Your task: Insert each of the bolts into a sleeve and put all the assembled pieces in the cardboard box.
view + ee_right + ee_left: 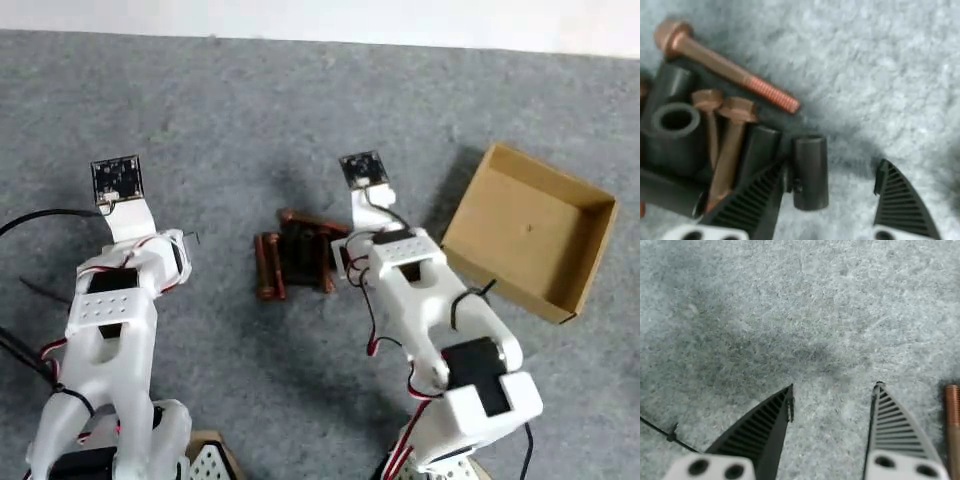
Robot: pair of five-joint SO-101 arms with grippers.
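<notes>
We see a table [230, 110] covered in mottled grey, felt-like fabric that spans nearly the whole high view. Along its far edge runs a pale, plain strip [400, 18]; whether it is wall or floor we cannot tell. The light is soft and even, leaving faint, blurred shadows on the fabric.

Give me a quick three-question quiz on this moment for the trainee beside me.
1. True or false: the cardboard box already holds an assembled piece.
2. Fill in: the left gripper, over bare carpet, is ____.
3. Which gripper is at the pile of bolts and sleeves? A) left gripper B) right gripper
Key: 1 false; 2 open; 3 B.
</notes>
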